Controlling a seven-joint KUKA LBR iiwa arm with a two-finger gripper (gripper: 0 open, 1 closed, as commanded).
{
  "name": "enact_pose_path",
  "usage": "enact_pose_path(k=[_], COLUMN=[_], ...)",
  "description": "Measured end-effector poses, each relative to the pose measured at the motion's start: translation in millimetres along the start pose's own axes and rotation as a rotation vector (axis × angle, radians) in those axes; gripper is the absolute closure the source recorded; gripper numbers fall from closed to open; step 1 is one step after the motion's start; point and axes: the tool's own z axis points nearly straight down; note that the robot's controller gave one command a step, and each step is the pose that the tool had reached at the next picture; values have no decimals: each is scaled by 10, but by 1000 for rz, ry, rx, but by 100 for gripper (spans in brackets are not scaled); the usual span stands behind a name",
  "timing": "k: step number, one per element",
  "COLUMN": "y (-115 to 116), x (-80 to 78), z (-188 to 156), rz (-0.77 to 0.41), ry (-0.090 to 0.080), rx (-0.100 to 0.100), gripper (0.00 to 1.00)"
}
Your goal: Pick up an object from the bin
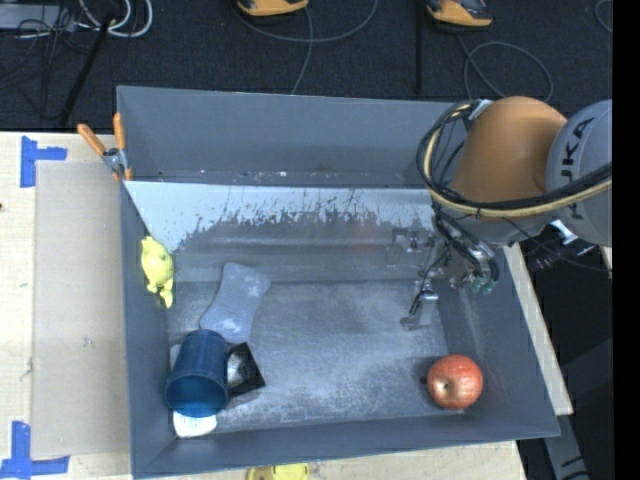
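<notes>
Your gripper [416,313] hangs low over bare floor in the right part of the bin [300,148], just off the right wall. You cannot tell from this angle whether it is parted or closed, and nothing shows in it.

The thing nearest to it is a red apple [455,382], on the floor in the near right corner, a little nearer and to the right of the gripper and apart from it. It is round, so you get no long axis from it, and you cannot make out which way its stem points.

The rest lies well apart along the left side. A blue cup [198,373] lies tipped over near the near left corner, its long axis running far to near, one round end turned toward the near wall. You cannot tell what is inside it. A black piece [245,368] touches its right side, and a white thing [194,425] sits at its near edge. A clear plastic piece [235,301] lies just beyond the cup, and a yellow toy [156,267] rests against the left wall.
</notes>
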Motion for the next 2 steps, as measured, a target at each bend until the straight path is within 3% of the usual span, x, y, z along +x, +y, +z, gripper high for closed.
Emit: enact_pose_path(k=[1, 2], y=[2, 83], x=[-16, 203], z=[-47, -157], rz=[-1, -96], ry=[-8, -5], rx=[0, 1], gripper=[0, 0])
